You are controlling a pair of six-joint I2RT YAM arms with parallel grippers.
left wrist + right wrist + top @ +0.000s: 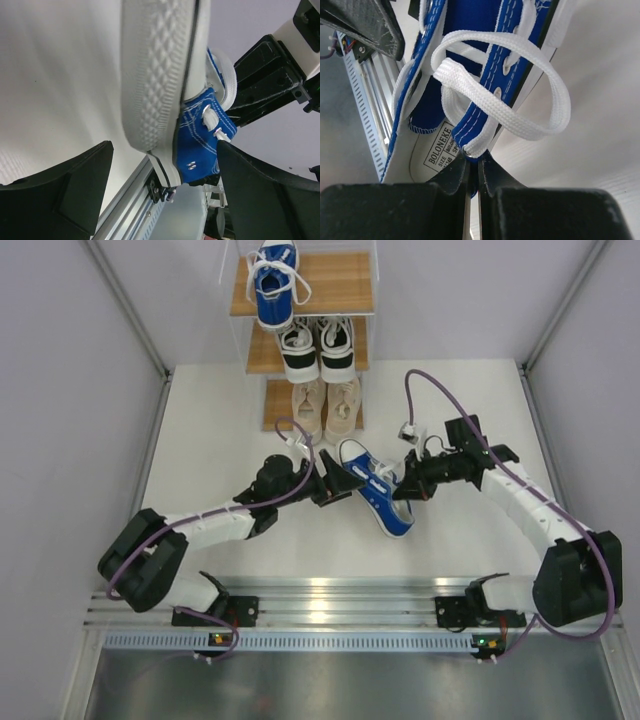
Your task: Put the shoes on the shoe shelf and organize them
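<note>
Blue shoe [375, 495] at frame centre, just below the shelf [345, 285], between both claws.
Right claw [474, 165] is clamped on its laced upper edge; left claw [338, 485] gapes wide beside its sole. Five other shoes [275, 285] fill the shelf.

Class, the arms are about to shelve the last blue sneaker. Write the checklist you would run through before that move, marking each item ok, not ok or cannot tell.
1. Right pincer shut on the eyelet edge of the loose blue sneaker: ok.
2. Left pincer open, jaws astride the sneaker's sole, not gripping: ok.
3. Sneaker lifted clear of the table: cannot tell.
4. Right half of the top board free beside the other blue sneaker: ok.
5. Lower tiers filled by the black-and-white pair and the beige pair: ok.
</note>
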